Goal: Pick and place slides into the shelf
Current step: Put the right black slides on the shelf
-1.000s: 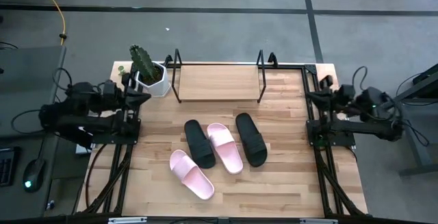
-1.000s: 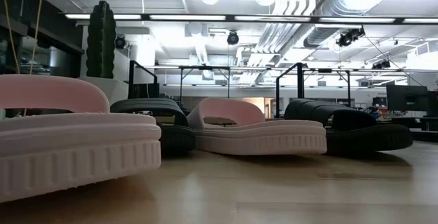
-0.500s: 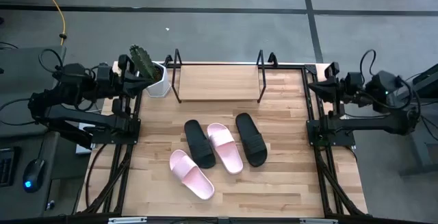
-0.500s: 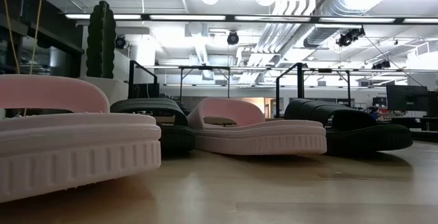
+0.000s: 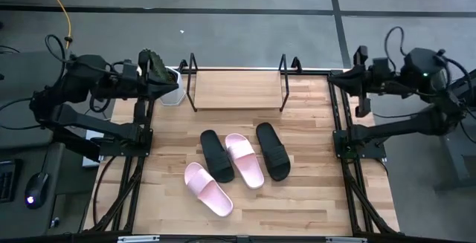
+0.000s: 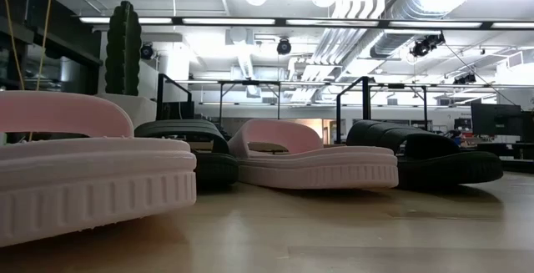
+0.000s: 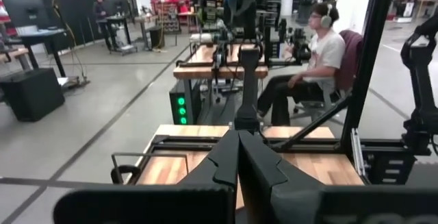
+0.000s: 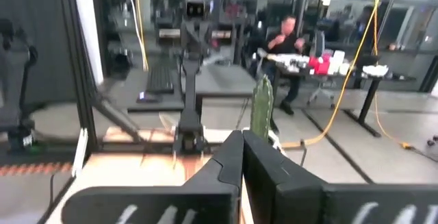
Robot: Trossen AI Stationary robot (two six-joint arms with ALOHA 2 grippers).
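Observation:
Several slides lie soles down mid-table in the high view: a black slide (image 5: 216, 155), a pink slide (image 5: 245, 160), a second black slide (image 5: 273, 151) and, nearer, a second pink slide (image 5: 208, 189). The low view shows the near pink slide (image 6: 92, 173) largest. The shelf (image 5: 236, 88), a wooden board in a black wire frame, stands at the far edge. My left gripper (image 5: 167, 81) hovers shut at the far left, over the plant pot. My right gripper (image 5: 332, 79) hovers shut at the far right edge. Both wrist views show the fingers closed, left (image 7: 238, 152) and right (image 8: 241, 157).
A white pot (image 5: 173, 94) with a cactus (image 6: 123, 48) stands left of the shelf, under my left gripper. Black frame rails run along the table's left (image 5: 137, 143) and right (image 5: 343, 143) sides. Bare wood lies around the slides. People sit at desks beyond the table (image 7: 321, 53).
Both arms have risen from their low poses beside the table. Each gripper has moved up and toward the far edge; the left one now hangs over the cactus pot. The slides and the shelf have stayed put.

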